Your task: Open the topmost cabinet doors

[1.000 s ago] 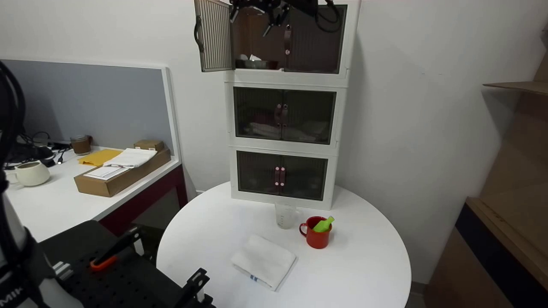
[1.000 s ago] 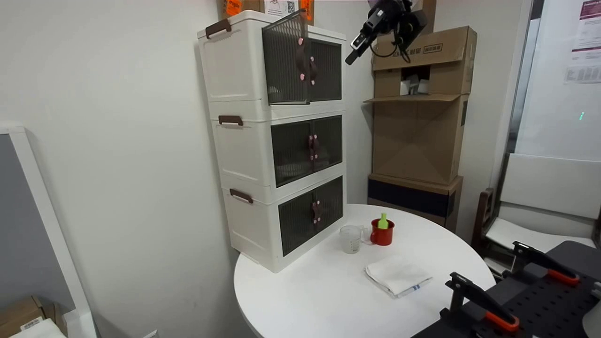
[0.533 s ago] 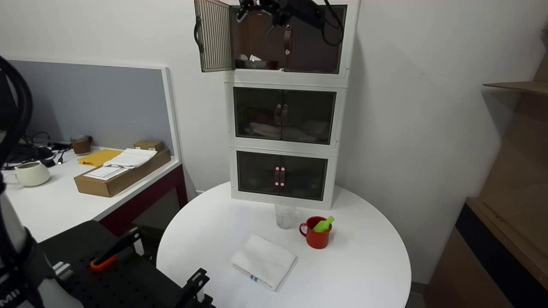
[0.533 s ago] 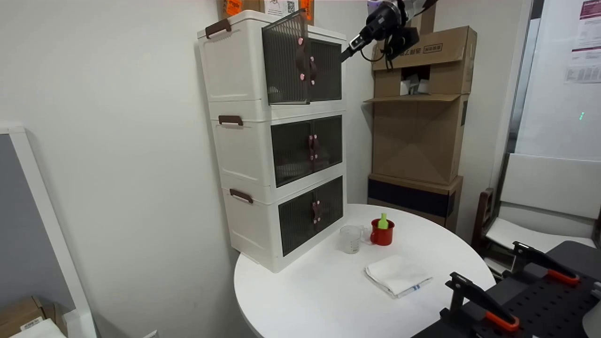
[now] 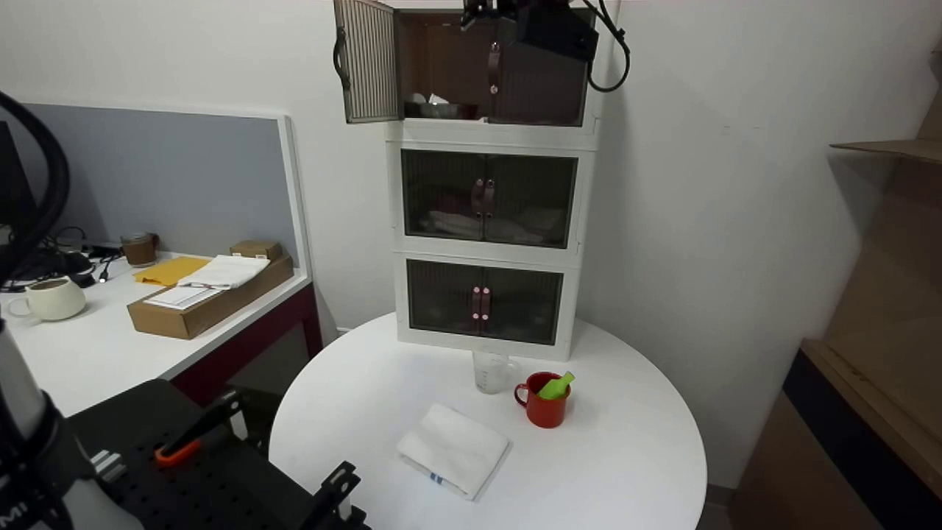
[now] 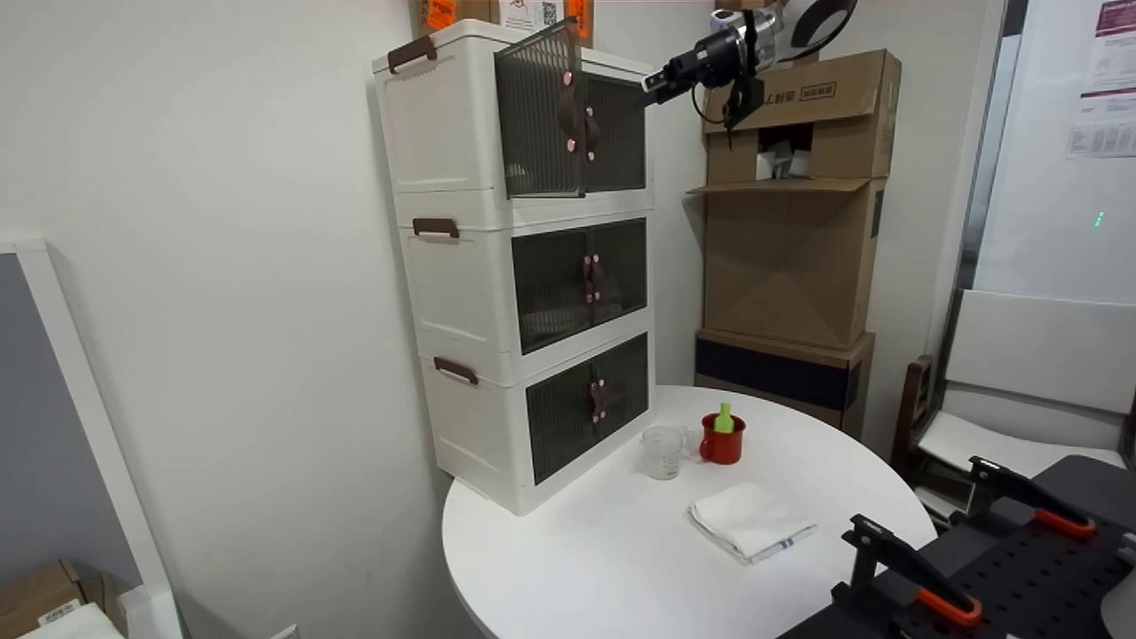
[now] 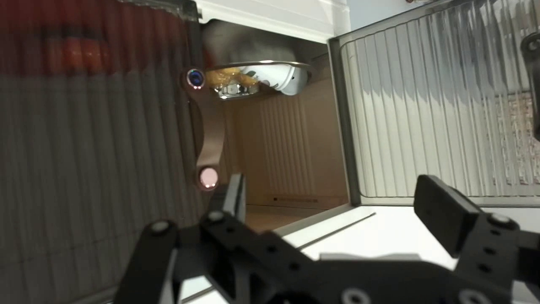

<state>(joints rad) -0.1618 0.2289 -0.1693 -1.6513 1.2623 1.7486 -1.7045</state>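
The white top cabinet has two dark ribbed doors. One door (image 5: pixel 373 66) stands swung open, showing also in an exterior view (image 6: pixel 537 124) and at right in the upside-down wrist view (image 7: pixel 400 114). The second door (image 5: pixel 548 92) is closed, at left in the wrist view (image 7: pixel 105 156). Its brown strap handle (image 5: pixel 494 68) shows in the wrist view (image 7: pixel 212 126) and in an exterior view (image 6: pixel 592 133). My gripper (image 7: pixel 337 202) is open and empty before the cabinet, one finger near the handle's lower-shown pink stud. It is partly cut off in an exterior view (image 5: pixel 482 11) and shows in an exterior view (image 6: pixel 650 89).
A metal bowl (image 7: pixel 259 63) with items sits inside the top cabinet. Two closed cabinets (image 5: pixel 486 195) stand below. The round table (image 5: pixel 611 471) holds a red mug (image 5: pixel 546 412), a clear measuring cup (image 5: pixel 489 372) and a folded cloth (image 5: pixel 452 449). Cardboard boxes (image 6: pixel 781 257) stand beside.
The gripper has come nearer the cabinet and moved toward the closed door's side, with the wrist turning to a flatter angle. The doors have not moved.
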